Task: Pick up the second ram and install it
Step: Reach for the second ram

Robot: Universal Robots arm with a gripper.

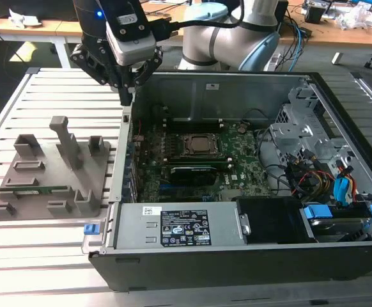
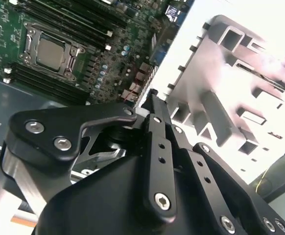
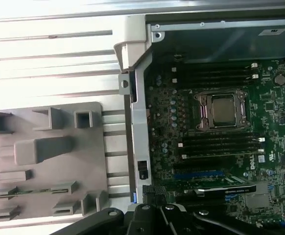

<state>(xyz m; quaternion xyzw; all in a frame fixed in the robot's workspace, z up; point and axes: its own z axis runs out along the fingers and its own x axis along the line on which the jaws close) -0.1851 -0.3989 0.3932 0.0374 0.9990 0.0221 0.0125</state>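
The second ram is a thin green stick lying in a slot near the front of the grey fixture plate, at the exterior view's left; it also shows in the first wrist view as the ram. My gripper hangs over the back left corner of the open computer case, above its left wall, between the plate and the motherboard. The black fingers meet at the gripper's tip with nothing between them. The ram lies well apart from the gripper, toward the table's front.
The case holds a CPU socket flanked by dark memory slots, a card, cables and drive bays at the exterior view's right. Upright posts rise from the fixture plate. The table is slatted metal.
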